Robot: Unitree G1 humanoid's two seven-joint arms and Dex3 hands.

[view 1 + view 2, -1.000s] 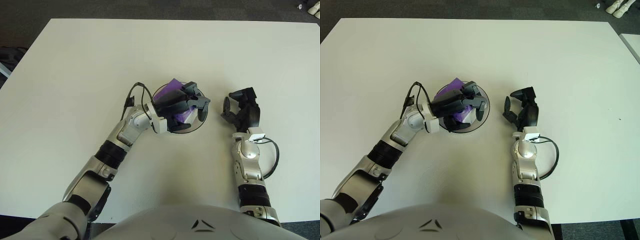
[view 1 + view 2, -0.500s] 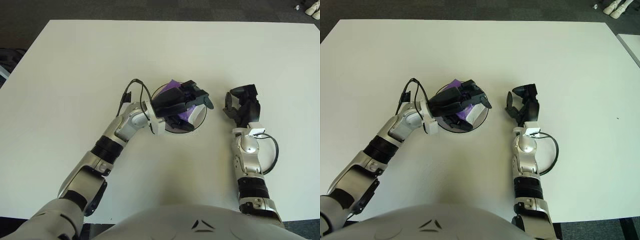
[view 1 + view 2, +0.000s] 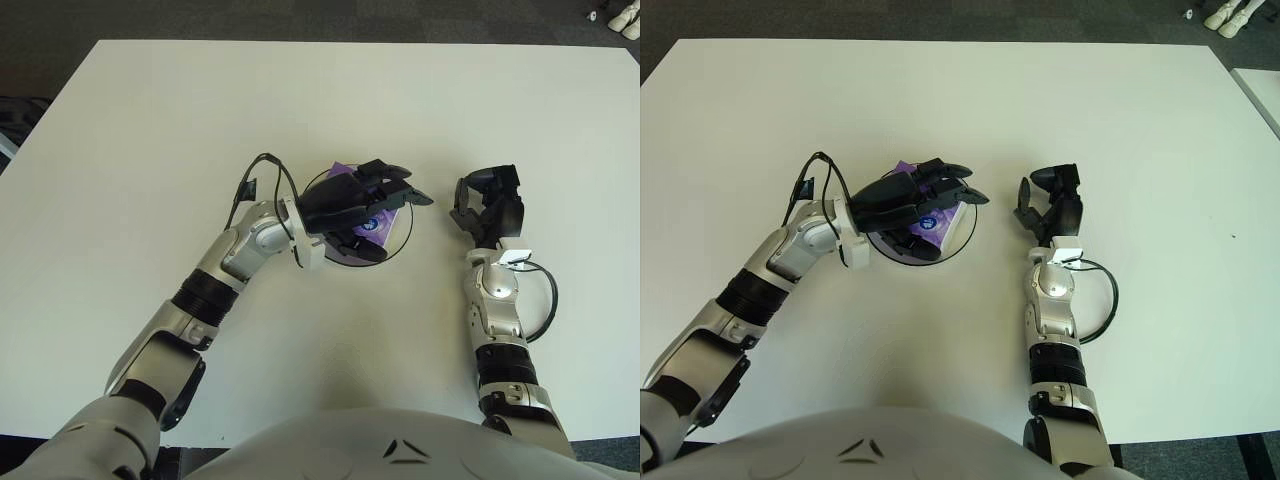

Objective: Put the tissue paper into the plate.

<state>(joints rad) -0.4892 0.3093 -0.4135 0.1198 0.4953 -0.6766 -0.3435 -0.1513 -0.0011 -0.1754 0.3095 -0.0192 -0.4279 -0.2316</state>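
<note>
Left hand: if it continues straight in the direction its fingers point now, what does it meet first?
Probably the right hand: the left hand over the plate points rightward; the bare table follows, and the right hand seems to lie on that line.

I find no legible text, brand, number or sign anywhere. The purple tissue pack (image 3: 372,222) in the plate (image 3: 399,246) under my left hand (image 3: 362,200) carries a small round blue mark, too small to read.

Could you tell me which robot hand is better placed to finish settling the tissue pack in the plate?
Left. The left robot hand is over the plate, fingers spread above the purple tissue pack; the right robot hand shows beside the plate, to its right.
</note>
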